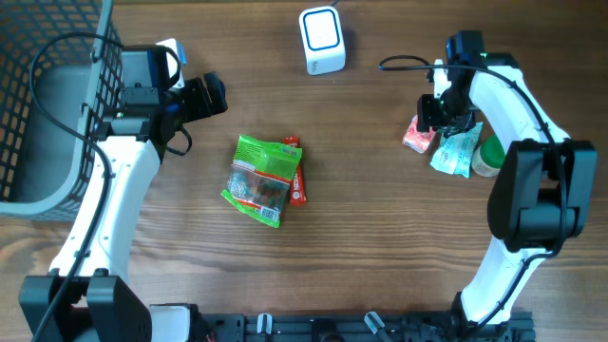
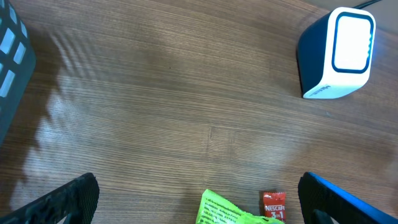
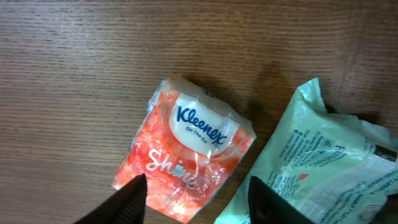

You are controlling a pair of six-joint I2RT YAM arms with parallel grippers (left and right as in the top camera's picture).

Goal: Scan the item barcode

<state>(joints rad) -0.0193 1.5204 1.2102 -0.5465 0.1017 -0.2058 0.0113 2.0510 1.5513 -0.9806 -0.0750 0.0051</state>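
The white and blue barcode scanner (image 1: 321, 40) stands at the back centre, also seen in the left wrist view as the scanner (image 2: 339, 53). An orange Kleenex tissue pack (image 3: 186, 155) lies flat on the table at the right (image 1: 416, 136). My right gripper (image 3: 198, 202) hovers over its near end, open, with a finger on each side and neither pressing it. A green snack bag (image 1: 261, 179) lies mid-table on a red Nescafe sachet (image 1: 297, 176). My left gripper (image 1: 211, 95) stands open and empty behind them, the bag's top edge (image 2: 230, 211) between its fingertips.
A pale green packet (image 3: 323, 168) lies right beside the tissue pack, and a green round item (image 1: 489, 157) sits just past it. A dark wire basket (image 1: 47, 114) fills the far left. A cable runs from the right arm back to its gripper.
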